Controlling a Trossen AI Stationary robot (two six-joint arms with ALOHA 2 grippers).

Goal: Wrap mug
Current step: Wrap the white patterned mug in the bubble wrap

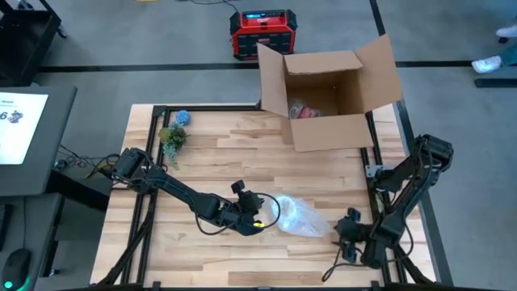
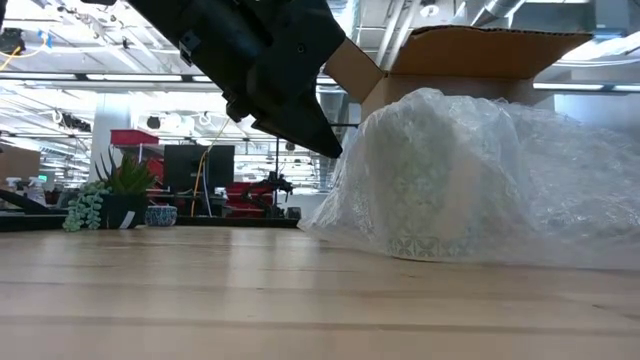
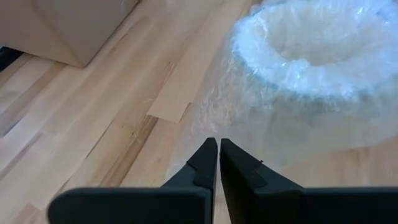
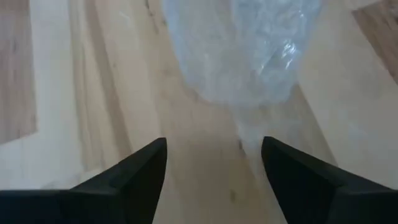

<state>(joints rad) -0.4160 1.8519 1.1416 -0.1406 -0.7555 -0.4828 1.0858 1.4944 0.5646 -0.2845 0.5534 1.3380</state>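
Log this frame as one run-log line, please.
stage: mug draped in bubble wrap | left tool: shut, at wrap's edge | right tool: open, short of wrap

The high camera looks straight down on the whole worktop (image 1: 242,145). The low camera sits at worktop level, close to the bubble-wrap bundle (image 2: 450,180), facing the room behind. Both wrist cameras look closely down at that same bundle.

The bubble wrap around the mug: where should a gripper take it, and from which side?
Probably the loose flap of bubble wrap puffed up off the table on the right gripper side, approached low from there; the mound over the mug looks too wide and rounded.
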